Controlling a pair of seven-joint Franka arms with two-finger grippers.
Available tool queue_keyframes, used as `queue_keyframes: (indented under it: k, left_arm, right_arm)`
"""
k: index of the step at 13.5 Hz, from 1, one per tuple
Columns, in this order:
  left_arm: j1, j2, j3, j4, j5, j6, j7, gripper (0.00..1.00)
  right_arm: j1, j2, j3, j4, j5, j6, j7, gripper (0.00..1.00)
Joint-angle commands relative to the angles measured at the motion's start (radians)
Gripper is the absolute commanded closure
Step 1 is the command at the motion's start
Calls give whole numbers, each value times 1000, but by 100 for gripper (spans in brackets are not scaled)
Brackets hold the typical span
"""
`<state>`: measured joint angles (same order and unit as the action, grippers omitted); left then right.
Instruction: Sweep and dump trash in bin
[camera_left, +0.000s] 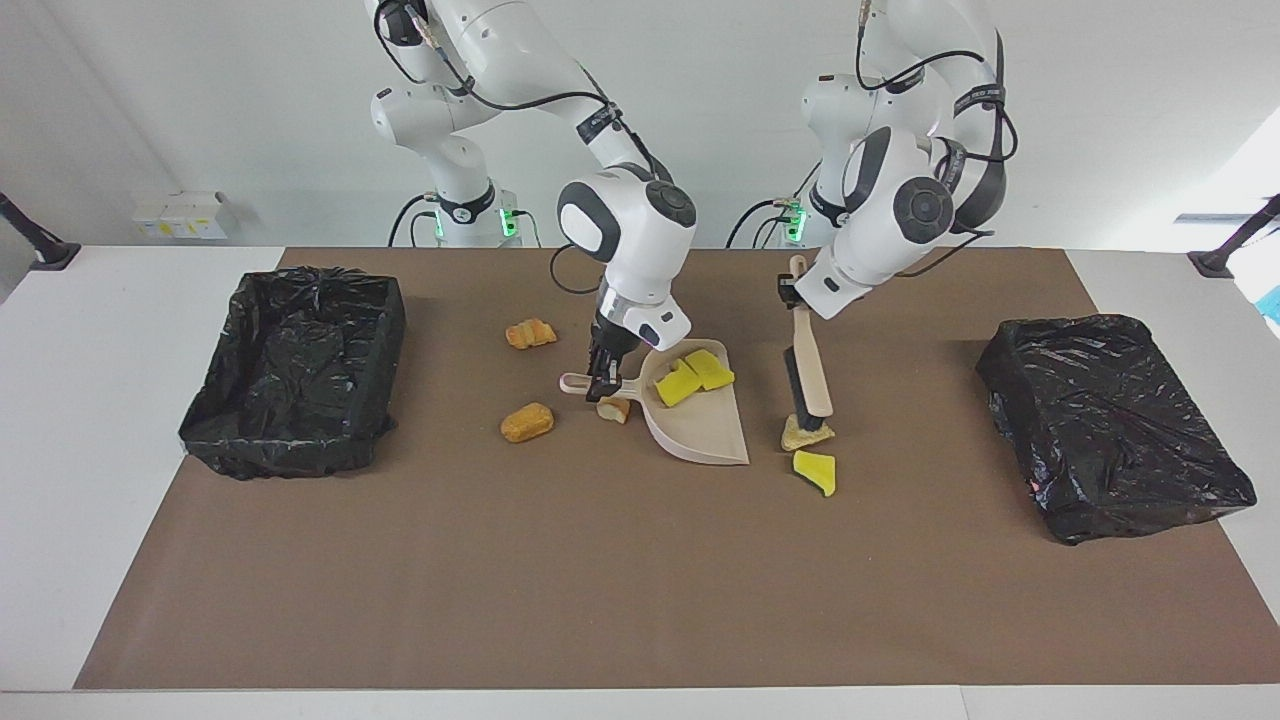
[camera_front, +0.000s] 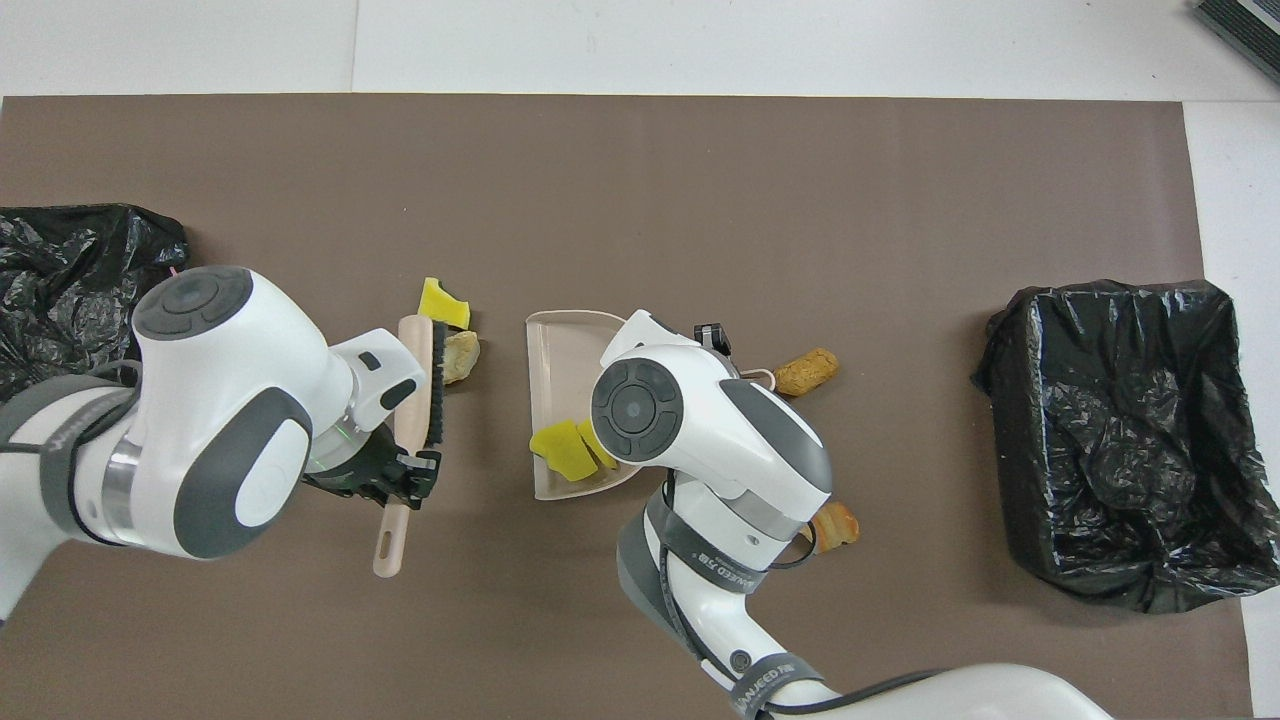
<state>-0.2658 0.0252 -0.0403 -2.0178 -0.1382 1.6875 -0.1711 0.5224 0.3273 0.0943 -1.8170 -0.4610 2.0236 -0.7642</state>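
Observation:
My right gripper (camera_left: 603, 383) is shut on the handle of the beige dustpan (camera_left: 712, 432), which rests on the mat. Two yellow trash pieces (camera_left: 697, 377) (camera_front: 562, 450) lie in the pan. My left gripper (camera_left: 789, 291) (camera_front: 410, 478) is shut on the brush (camera_left: 808, 375) (camera_front: 418, 380), whose bristle end stands at a tan lump (camera_left: 802, 436) (camera_front: 463, 355). A yellow wedge (camera_left: 817, 471) (camera_front: 441, 303) lies just beside that lump, farther from the robots. Bread lumps lie near the pan's handle (camera_left: 616, 408), beside it (camera_left: 527, 422) (camera_front: 805, 370), and nearer to the robots (camera_left: 530, 333) (camera_front: 836, 525).
A black-lined bin (camera_left: 300, 372) (camera_front: 1120, 440) stands open at the right arm's end of the brown mat. Another black-bagged bin (camera_left: 1112, 425) (camera_front: 60, 290) sits at the left arm's end. White table (camera_left: 60, 450) borders the mat.

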Motion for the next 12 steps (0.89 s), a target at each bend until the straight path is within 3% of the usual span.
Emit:
queue_keyframes:
  k: [1,5,9,12]
  left_arm:
    - [123,146,-10,225,68,-121,88,100]
    - [142,251,-10,295,115,-85,170,100]
    - [111,234,-15,209,77,-26,133,100]
    - [39,206,-15,128,22,111,58,100]
  right_arm:
    - [-1,-2,4,16,-48,-45,118,100]
    - [-15,-2,7,15,-48,-74,149,100]
    - [-10,-2,5,16,-48,-75,154,100]
    - [-10,-2,7,16,-48,-75,155,100]
